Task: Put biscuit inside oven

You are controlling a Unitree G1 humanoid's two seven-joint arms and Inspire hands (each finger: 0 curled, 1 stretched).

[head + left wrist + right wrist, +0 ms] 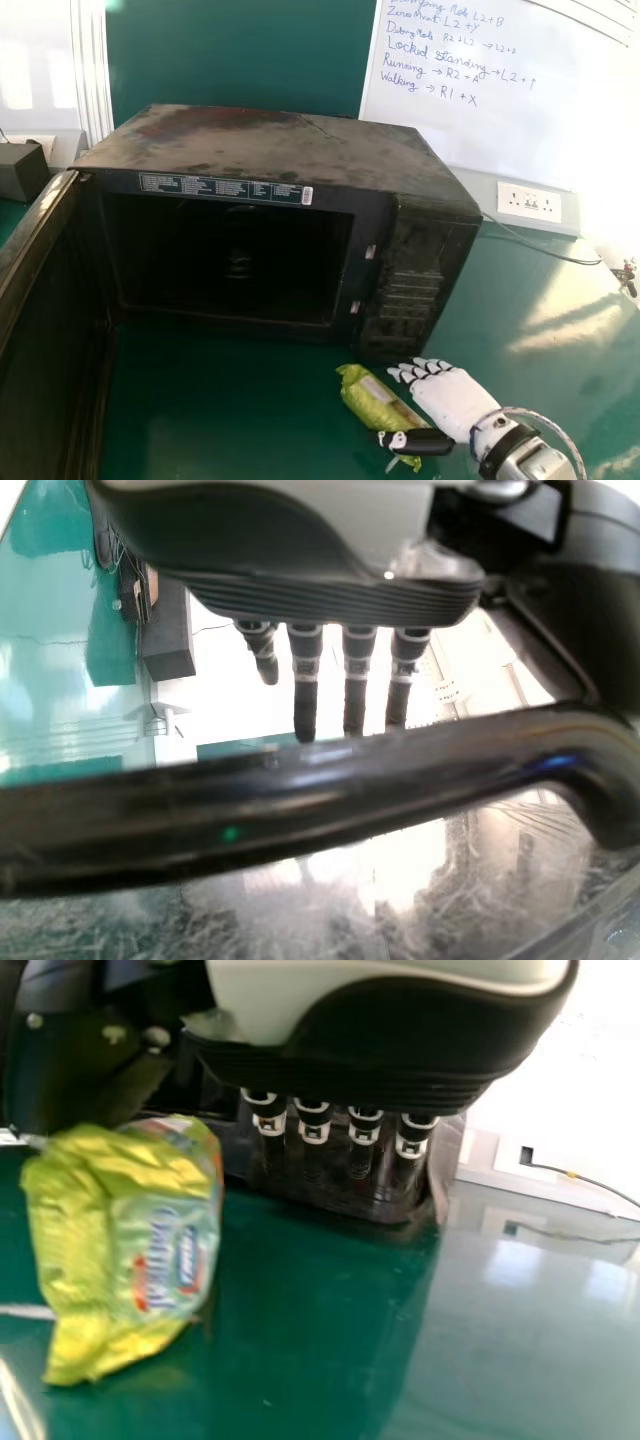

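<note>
Biscuit packet [370, 398] lay beside the right hand's [455, 400] palm, its near end crossed by the thumb; the fingers were straight. The right wrist view showed its printed face; the left wrist view, the left hand [305, 695], straight-fingered near a dark handle [300, 805]. Beyond the right hand stood the oven's control panel [402, 300], then a handwritten whiteboard [570, 110].

The oven [270, 145] stands on the table [230, 400], its open door [45, 330] to the left. A box [22, 172] lies beyond the door, at the far left. Before the oven's right part is the packet [375, 400], just left of the right hand [455, 400]; whether it rests on the table is hard to tell. Behind are a whiteboard [500, 110] and, to the right, a socket plate [528, 202].
</note>
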